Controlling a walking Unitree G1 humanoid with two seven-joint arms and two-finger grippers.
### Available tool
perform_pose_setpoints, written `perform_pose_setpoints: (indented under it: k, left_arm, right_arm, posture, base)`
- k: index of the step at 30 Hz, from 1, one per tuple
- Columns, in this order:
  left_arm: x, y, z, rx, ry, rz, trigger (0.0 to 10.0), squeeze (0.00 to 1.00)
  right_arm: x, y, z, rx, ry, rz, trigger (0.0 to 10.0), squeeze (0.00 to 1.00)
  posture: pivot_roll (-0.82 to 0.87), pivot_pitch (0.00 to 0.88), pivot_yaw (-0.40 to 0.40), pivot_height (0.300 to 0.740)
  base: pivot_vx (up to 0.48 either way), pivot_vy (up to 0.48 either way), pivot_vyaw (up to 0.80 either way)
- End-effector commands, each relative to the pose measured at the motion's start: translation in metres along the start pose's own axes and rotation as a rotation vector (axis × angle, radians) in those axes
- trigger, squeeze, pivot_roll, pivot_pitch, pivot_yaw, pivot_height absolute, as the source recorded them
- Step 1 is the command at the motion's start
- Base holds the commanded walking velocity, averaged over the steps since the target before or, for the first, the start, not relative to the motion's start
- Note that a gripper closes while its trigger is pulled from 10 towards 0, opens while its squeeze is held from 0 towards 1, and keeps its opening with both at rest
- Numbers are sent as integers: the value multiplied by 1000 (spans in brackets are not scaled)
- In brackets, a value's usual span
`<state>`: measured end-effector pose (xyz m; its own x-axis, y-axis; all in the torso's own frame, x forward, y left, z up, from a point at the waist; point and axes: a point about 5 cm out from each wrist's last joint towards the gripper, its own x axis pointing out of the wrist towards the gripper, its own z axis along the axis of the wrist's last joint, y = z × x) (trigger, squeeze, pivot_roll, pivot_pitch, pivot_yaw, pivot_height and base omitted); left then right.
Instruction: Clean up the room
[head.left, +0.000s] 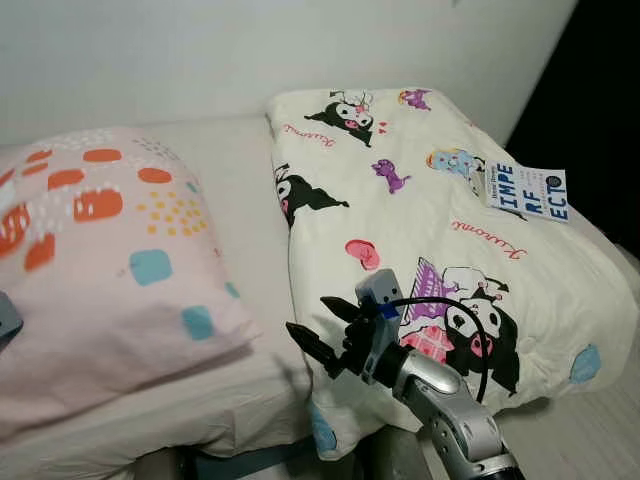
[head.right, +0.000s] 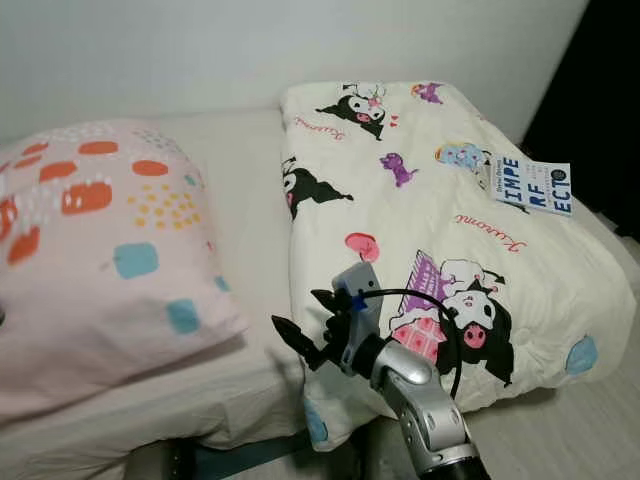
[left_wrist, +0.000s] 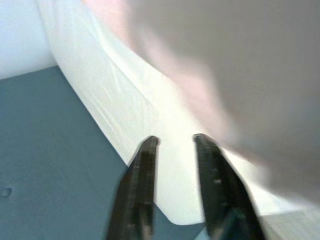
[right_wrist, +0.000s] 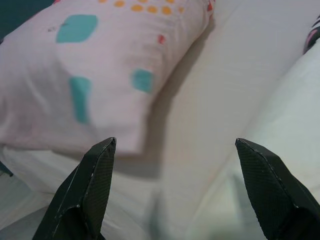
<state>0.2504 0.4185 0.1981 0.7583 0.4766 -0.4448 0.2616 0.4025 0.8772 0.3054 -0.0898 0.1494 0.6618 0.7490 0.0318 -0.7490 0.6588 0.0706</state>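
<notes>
Tidying the bed (head.left: 245, 200), I'd bring my right gripper (head.left: 322, 327), jaws wide open and empty just off the near left corner of the cartoon-print pillow (head.left: 440, 250), squarely onto that edge before closing.

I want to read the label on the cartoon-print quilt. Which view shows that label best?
The left eye view: the label lies flat on the quilt, its letters large and sharp. The right eye view shows it similarly. The right wrist view catches a sliver of the quilt.
</notes>
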Motion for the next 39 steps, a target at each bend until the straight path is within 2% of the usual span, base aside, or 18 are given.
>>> perform_pose_setpoints:
  k: [1, 6, 7, 10, 11, 12, 15, 16, 18, 19, 20, 21, 23, 25, 26, 28, 30, 39]
  left_arm:
    - [1, -6, -7, 17, 43, -43, 10000, 1000]
    - [0, -2, -8, 32, 76, -20, 10000, 1000]
    - [-1, 6, -8, 36, 86, 37, 10000, 0]
    - [-3, 26, -4, 3, 55, 186, 10000, 0]
    - [-4, 40, 6, -115, -24, 303, 10000, 0]
    - [-4, 40, 6, -115, -24, 303, 10000, 0]
    - [-8, 55, 54, -622, -399, 401, 10000, 0]
    - [-8, 55, 54, -622, -399, 401, 10000, 0]
    - [-10, 51, 71, -775, -520, 378, 10000, 0]
    - [-11, 38, 89, -996, -621, 336, 10000, 0]
    - [-11, 38, 89, -996, -621, 336, 10000, 0]
    - [-9, 29, 94, -1119, -642, 298, 10000, 0]
    - [-9, 29, 94, -1119, -642, 298, 10000, 0]
    - [-5, -4, 117, -1214, -662, 150, 10000, 0]
    - [-5, -4, 117, -1214, -662, 150, 10000, 0]
    - [-9, -41, 141, -1218, -691, 30, 10000, 0]
    - [-11, -57, 151, -1223, -702, -11, 10000, 0]
    - [-29, -99, 172, -1269, -774, -50, 10000, 0]
  right_arm:
    - [-2, 2, -2, 8, 9, 6, 10000, 0]
    - [-2, 2, -2, 8, 11, 7, 10000, 0]
    - [-2, 2, -2, 8, 12, 7, 10000, 0]
    - [-2, 2, -2, 8, 13, 6, 10000, 0]
    - [-2, 1, -2, 7, 7, -3, 10000, 0]
    - [-2, 1, -2, 7, 7, -3, 10000, 0]
    - [-2, -6, 0, -27, -28, -102, 10000, 0]
    - [-2, -6, 0, -27, -28, -102, 10000, 0]
    - [-3, -10, 0, -48, -39, -163, 10000, 0]
    - [-6, -14, -1, -60, -45, -242, 10000, 0]
    - [-6, -14, -1, -60, -45, -242, 10000, 0]
    - [-8, -16, -2, -71, -43, -278, 10000, 0]
    - [-8, -16, -2, -71, -43, -278, 10000, 0]
    - [-13, -19, -5, -100, -43, -358, 10000, 0]
    - [-13, -19, -5, -100, -43, -358, 10000, 0]
    - [-21, -24, -5, -147, -48, -448, 10000, 0]
    - [-25, -26, -5, -170, -49, -491, 10000, 0]
    - [-51, -38, -11, -171, -67, -658, 10000, 0]
  posture:
    - [53, 246, -46, 546]
    - [54, 246, -46, 546]
    - [54, 246, -46, 546]
    - [53, 246, -44, 546]
    - [54, 245, -45, 546]
    - [54, 245, -45, 546]
    - [56, 238, -47, 546]
    - [56, 238, -47, 546]
    - [51, 235, -45, 546]
    - [46, 228, -41, 546]
    - [46, 228, -41, 546]
    - [43, 226, -40, 546]
    - [43, 226, -40, 546]
    - [45, 219, -40, 546]
    - [45, 219, -40, 546]
    - [39, 212, -36, 546]
    - [37, 211, -36, 546]
    - [28, 198, -30, 546]
  base:
    - [0, 0, 0]
    - [0, 0, 0]
    - [0, 0, 0]
    - [0, 0, 0]
    - [0, 0, 0]
    - [0, 0, 0]
    - [0, 0, 0]
    - [0, 0, 0]
    - [0, 0, 0]
    - [0, 0, 0]
    - [0, 0, 0]
    - [0, 0, 0]
    - [0, 0, 0]
    - [0, 0, 0]
    - [0, 0, 0]
    - [0, 0, 0]
    - [0, 0, 0]
    - [0, 0, 0]
